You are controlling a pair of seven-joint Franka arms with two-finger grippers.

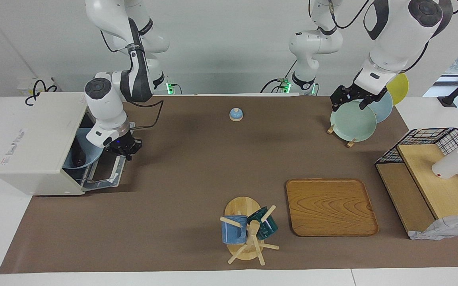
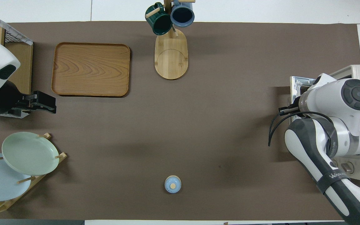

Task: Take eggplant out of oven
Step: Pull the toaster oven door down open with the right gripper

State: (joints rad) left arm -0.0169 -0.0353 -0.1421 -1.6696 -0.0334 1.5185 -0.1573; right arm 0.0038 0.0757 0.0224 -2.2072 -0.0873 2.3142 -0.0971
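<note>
One blue plate (image 1: 88, 153) fills oven (image 1: 40, 145) mouth; right end effector (image 1: 125, 149) over door, grip unclear; left waits.

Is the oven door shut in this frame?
No, the oven door hangs open, with the eggplant on a blue plate inside.

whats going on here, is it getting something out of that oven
The right arm is working at the oven, whose door is folded down open. Its right gripper is over the open door, at the oven's mouth. Inside sits a blue plate with a dark eggplant on it, not yet taken out. The left gripper waits over the plate rack.
</note>
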